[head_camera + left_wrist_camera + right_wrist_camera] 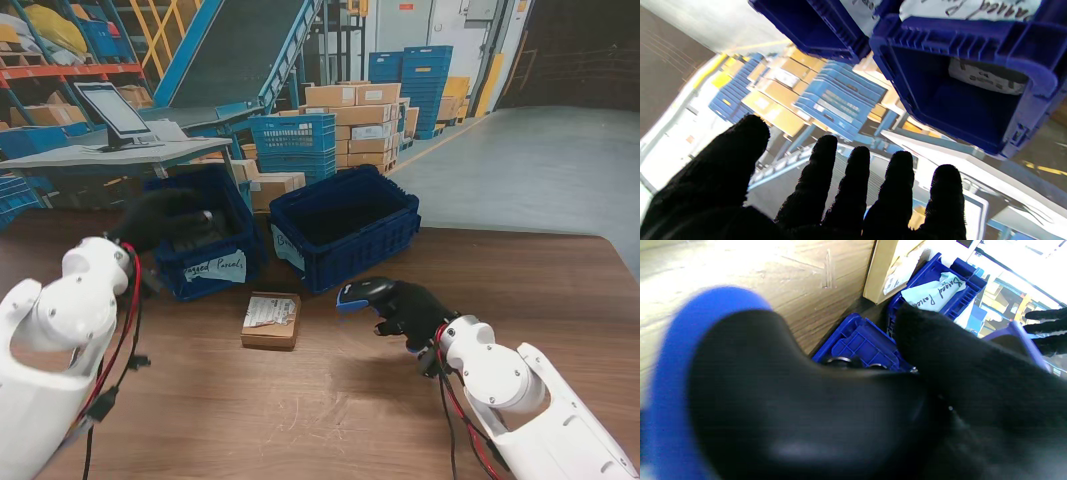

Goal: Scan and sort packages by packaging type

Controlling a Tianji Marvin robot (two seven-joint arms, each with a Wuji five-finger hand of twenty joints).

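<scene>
A small brown cardboard parcel (271, 320) with a white label lies on the wooden table (330, 410), nearer to me than two blue bins. My left hand (165, 217) hovers over the left bin (205, 262), labelled "Bagged Parcels", its black-gloved fingers (853, 186) spread and holding nothing. Inside that bin lies a grey bagged package (987, 77). My right hand (412, 312) is shut on a black and blue barcode scanner (362, 292), whose head points left toward the parcel. The scanner (773, 396) fills the right wrist view, with the parcel (882, 271) beyond it.
The right blue bin (345, 228) stands open with a dark interior. Behind the table are stacked cardboard boxes (365, 122), blue crates (295, 140), a monitor (115, 112) on a grey desk and a conveyor.
</scene>
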